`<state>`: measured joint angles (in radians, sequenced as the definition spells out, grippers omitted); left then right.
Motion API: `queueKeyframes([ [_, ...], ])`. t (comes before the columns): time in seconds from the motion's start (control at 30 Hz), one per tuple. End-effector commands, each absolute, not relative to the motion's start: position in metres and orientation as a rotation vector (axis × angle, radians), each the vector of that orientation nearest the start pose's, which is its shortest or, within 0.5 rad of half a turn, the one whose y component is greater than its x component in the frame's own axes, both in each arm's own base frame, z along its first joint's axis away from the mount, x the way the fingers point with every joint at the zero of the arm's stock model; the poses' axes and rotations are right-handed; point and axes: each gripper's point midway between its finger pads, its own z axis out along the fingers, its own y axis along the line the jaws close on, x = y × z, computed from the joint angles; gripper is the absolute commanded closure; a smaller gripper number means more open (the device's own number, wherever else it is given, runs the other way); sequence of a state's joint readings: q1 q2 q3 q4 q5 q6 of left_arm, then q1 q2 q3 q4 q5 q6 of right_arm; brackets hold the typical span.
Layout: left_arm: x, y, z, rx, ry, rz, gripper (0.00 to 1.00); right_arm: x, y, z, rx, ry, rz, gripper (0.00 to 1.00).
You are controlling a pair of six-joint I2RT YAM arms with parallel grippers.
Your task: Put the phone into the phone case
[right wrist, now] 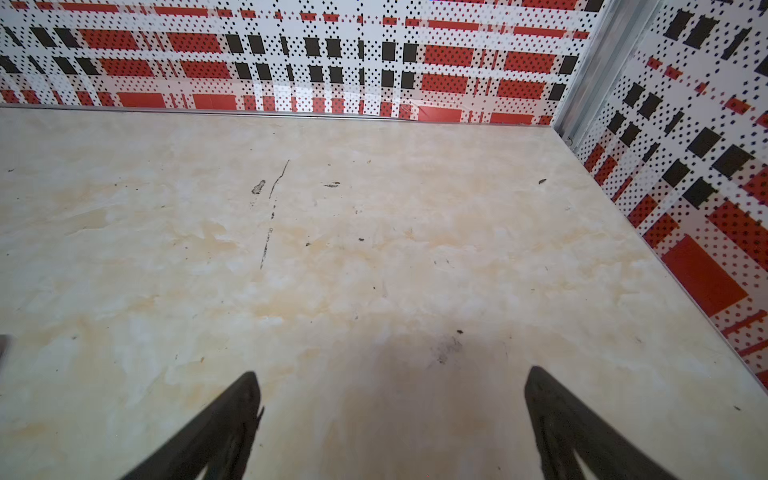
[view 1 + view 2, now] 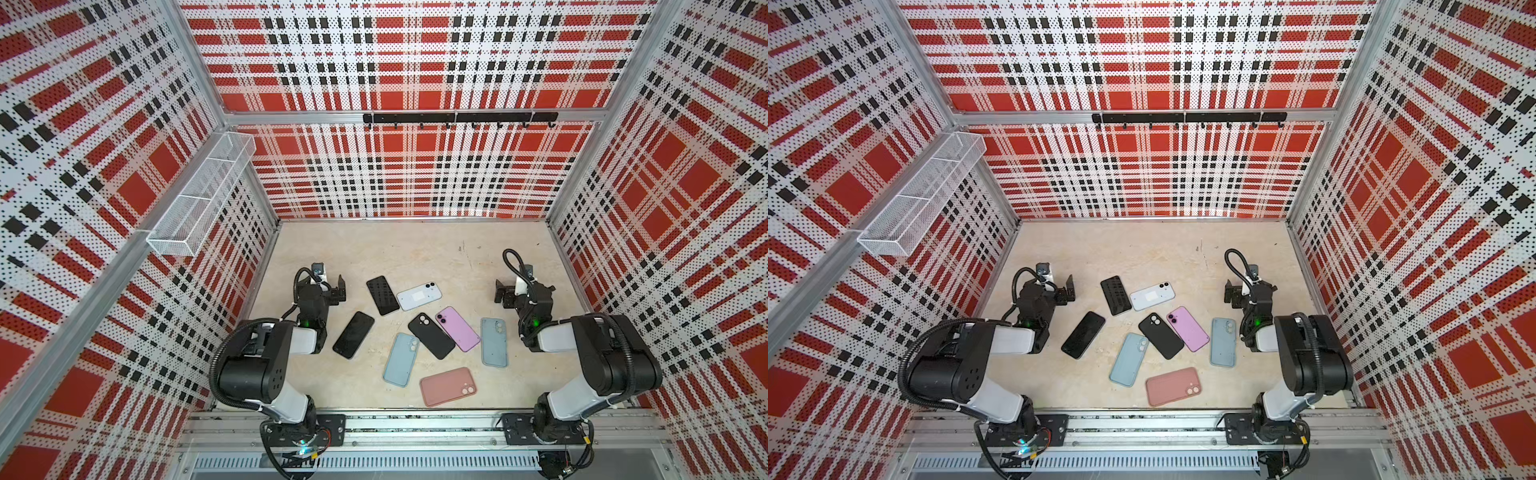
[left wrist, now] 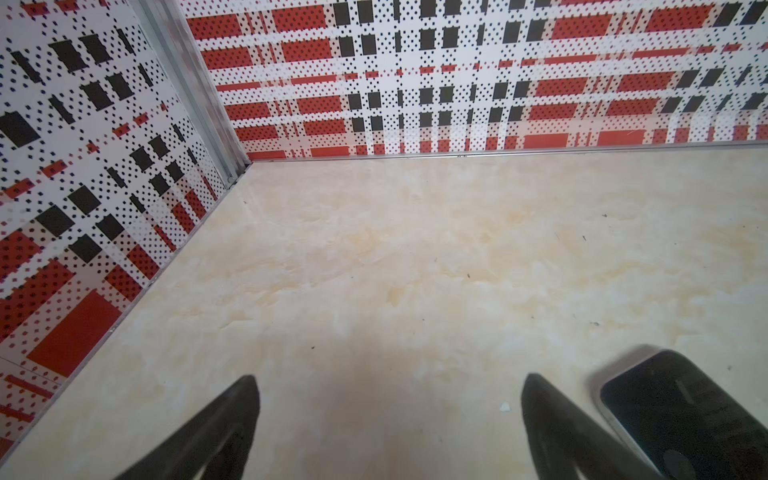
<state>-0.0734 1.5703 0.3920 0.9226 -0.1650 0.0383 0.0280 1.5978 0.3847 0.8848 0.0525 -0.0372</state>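
Several phones and phone cases lie mid-table in both top views. A black phone (image 2: 353, 335) and another black phone (image 2: 382, 295) (image 3: 685, 415) lie screen up. A white phone (image 2: 419, 296), a purple phone (image 2: 457, 328) and a black phone or case (image 2: 431, 336) show their camera side. Two light blue cases (image 2: 401, 359) (image 2: 494, 342) and a pink case (image 2: 447, 386) lie nearer the front. My left gripper (image 2: 338, 291) (image 3: 388, 378) stands open and empty, left of the pile. My right gripper (image 2: 503, 293) (image 1: 388, 376) stands open and empty to its right.
Plaid pegboard walls enclose the beige table (image 2: 415, 249) on three sides. A white wire basket (image 2: 203, 195) hangs on the left wall and a black hook rail (image 2: 459, 117) on the back wall. Both arm bases sit on the front rail (image 2: 415, 428).
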Motion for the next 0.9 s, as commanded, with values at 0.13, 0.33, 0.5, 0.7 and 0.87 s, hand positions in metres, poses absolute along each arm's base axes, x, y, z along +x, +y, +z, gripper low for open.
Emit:
queueKeyframes([
  [0.13,0.4096,-0.0008,0.1172,-0.02,1.811,0.124,0.01,0.4097,0.0017,0.109,-0.04,1.835,-0.064,0.0],
  [0.33,0.4095,-0.0012,0.1172,-0.019,1.812,0.125,0.01,0.4095,0.0021,0.1083,-0.041,1.836,-0.063,0.0],
  [0.5,0.4093,-0.0019,0.1169,-0.017,1.812,0.127,0.01,0.4093,0.0019,0.1081,-0.041,1.837,-0.063,0.0],
  [0.7,0.4089,-0.0013,0.1176,-0.017,1.808,0.132,0.01,0.4095,0.0018,0.1085,-0.04,1.836,-0.064,0.0],
  [0.87,0.4087,-0.0023,0.1179,-0.016,1.807,0.129,0.01,0.4094,0.0017,0.1083,-0.04,1.836,-0.064,0.0],
])
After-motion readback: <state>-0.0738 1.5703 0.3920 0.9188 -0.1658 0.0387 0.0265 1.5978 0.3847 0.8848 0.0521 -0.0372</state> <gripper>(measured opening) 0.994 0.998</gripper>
